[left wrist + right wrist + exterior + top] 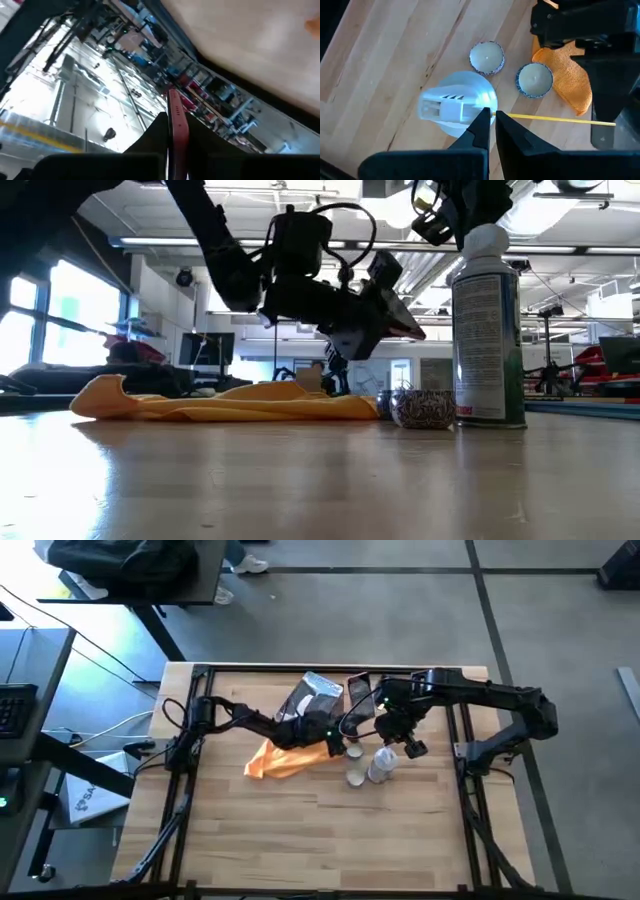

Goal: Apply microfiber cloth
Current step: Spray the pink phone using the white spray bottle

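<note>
Overhead, a pale wooden table (300, 830) on a grey floor is seen, with a desk and cables at the frame's left. The microfiber cloth (285, 760) lies crumpled left of centre, a grey-blue packet (318, 695) above it, and two small candles (355, 776) and a spray can (382, 764) right of it. The left gripper (335, 745) sits at the cloth's right end and the right gripper (400, 740) just above the can.

At table level, the cloth (230, 402) stretches flat across the centre-left, with the printed can (488, 330) upright at the right; its text cannot be read. A bright, high-ceilinged workshop lies behind.

From the left wrist, fingers (175, 135) closed on a thin red-edged object (177, 125) are shown, which no other view reveals clearly.

From the right wrist, the fingers (485, 130) nearly meet above the can's white cap (452, 102), holding nothing visible.
</note>
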